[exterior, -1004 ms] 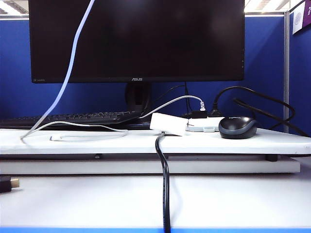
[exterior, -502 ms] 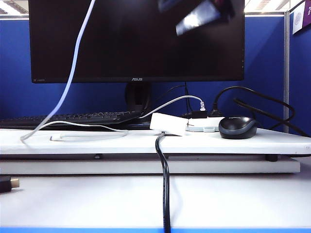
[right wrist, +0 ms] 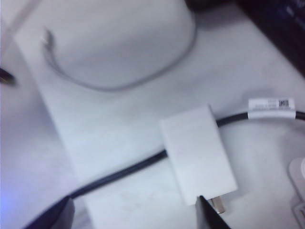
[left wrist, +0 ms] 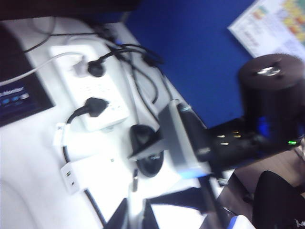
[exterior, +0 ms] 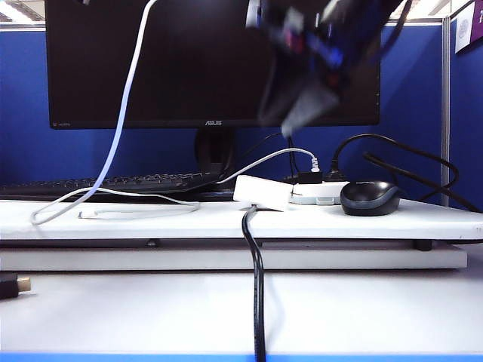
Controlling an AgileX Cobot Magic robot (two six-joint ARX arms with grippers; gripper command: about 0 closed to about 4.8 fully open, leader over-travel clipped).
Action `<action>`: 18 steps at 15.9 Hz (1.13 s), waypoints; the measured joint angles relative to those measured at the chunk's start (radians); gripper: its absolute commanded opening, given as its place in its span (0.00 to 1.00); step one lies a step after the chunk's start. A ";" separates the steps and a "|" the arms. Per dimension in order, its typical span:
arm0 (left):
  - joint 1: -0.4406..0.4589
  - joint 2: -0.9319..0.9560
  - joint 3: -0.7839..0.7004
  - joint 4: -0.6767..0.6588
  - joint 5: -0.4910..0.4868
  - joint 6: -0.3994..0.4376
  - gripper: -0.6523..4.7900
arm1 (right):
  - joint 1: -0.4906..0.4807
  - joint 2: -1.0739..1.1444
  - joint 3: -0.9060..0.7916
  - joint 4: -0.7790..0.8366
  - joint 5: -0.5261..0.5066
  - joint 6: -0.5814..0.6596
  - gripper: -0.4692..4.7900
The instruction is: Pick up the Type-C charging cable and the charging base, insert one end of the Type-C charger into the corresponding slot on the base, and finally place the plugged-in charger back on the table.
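White Type-C charging cable hangs from the closed left hand, seemingly pinched there. Right hand, jaws apart, hovers over the charging base on the worktop.

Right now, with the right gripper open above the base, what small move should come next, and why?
Probably lower the right gripper onto the base, centring it: the jaws are open, the base lies on the table nearer one finger, and the shut left gripper holds the cable up.
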 measured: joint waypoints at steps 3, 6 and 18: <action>0.000 0.000 0.000 -0.037 -0.003 0.001 0.11 | 0.000 0.201 0.006 0.172 0.071 -0.115 0.85; 0.000 0.000 0.000 -0.053 -0.003 0.001 0.11 | 0.000 0.251 0.008 0.179 0.077 -0.119 0.08; -0.001 0.000 0.000 -0.072 0.497 0.014 0.11 | 0.000 -0.159 0.051 0.251 0.087 -0.175 0.08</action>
